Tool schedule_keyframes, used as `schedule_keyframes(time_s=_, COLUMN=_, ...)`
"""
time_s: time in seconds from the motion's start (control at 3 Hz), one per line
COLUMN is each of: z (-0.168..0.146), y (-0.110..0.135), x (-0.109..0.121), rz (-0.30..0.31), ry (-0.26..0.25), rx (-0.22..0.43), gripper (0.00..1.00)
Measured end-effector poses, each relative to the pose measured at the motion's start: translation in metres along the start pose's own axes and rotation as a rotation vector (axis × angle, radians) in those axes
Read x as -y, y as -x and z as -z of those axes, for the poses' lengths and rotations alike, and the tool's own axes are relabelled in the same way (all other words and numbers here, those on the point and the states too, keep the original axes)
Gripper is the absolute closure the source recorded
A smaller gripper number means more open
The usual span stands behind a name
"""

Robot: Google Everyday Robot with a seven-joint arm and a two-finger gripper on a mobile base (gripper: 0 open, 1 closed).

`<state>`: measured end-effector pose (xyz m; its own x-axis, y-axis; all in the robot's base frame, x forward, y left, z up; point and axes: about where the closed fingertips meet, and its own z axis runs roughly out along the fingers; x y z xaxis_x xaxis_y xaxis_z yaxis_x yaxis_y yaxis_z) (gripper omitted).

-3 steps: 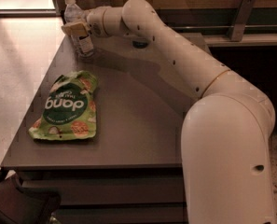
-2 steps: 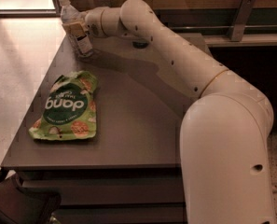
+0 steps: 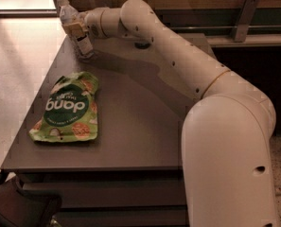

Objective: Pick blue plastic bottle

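Camera view gives me the dark table from above one corner. At its left side a green snack pouch lies flat, with white lettering that reads upside down from where I look; it sits near the table's left edge and well apart from everything else.

Further back, at the far left corner of the table, is the blue plastic bottle — clear, with a white cap and a pale label with dark print. It leans, cap tipped to the left. I cannot tell whether its base touches the table.

My end effector is right at the bottle, closed around its middle; one tan finger crosses the front of the bottle just above the label, so I read it as holding the bottle.

From there the white arm runs to the right and toward the camera, passing over the table's far right part, down to the bulky white body at lower right.
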<state>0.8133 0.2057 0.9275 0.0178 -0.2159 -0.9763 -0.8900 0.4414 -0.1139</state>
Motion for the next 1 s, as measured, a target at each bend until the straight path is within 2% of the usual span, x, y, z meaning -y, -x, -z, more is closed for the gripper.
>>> schedule_keyframes(time_s=0.33, z=0.000, y=0.000, x=0.000, rz=0.000, ry=0.000, rx=0.000, gripper=1.00)
schedule_keyframes(time_s=0.67, z=0.014, y=0.026, x=-0.004, rz=0.039, ry=0.028, rx=0.047, gripper=1.00)
schedule_keyframes(time_s=1.0, z=0.035, y=0.057, x=-0.005, rz=0.082, ry=0.034, rx=0.082, gripper=1.00)
